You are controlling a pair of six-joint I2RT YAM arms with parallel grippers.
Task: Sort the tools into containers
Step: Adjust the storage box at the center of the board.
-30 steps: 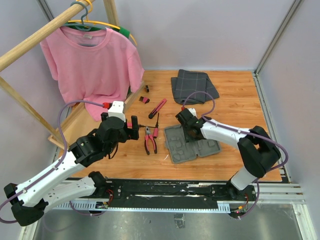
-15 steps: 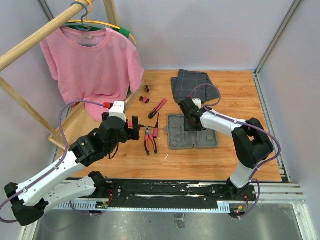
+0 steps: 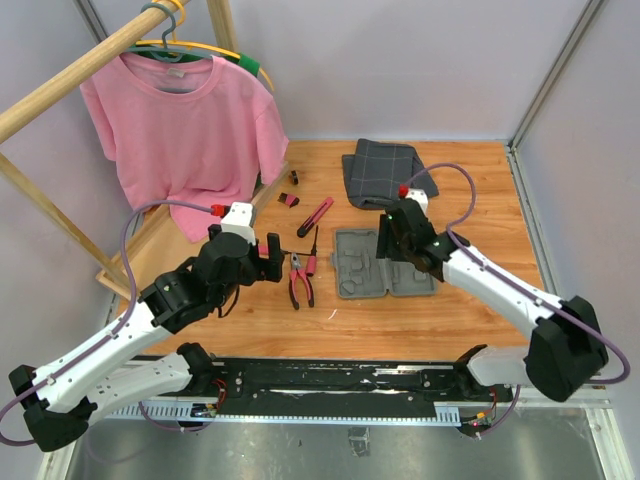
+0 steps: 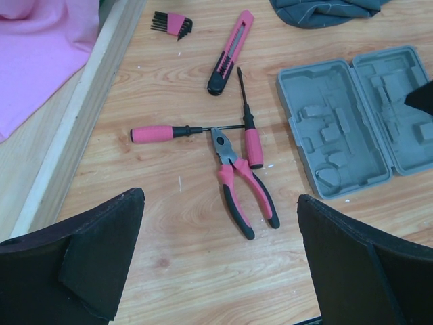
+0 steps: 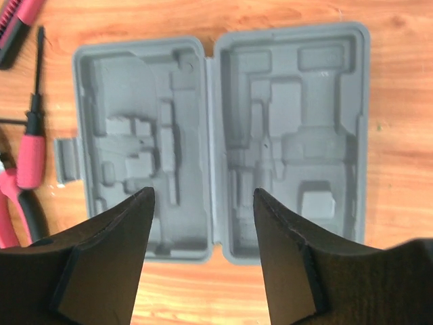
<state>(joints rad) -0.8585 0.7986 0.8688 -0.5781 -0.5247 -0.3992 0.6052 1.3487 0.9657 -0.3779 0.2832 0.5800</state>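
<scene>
Your wooden worktop (image 4: 176, 230) is holding the pink pliers (image 4: 238, 186) near the open gray case (image 4: 355, 118), the left end effector (image 4: 220, 200) and the right end effector (image 5: 201, 196) are hanging above them with fingers apart, and those hard, likely weighty pliers are asking for a grab across both rubbery handles.
</scene>
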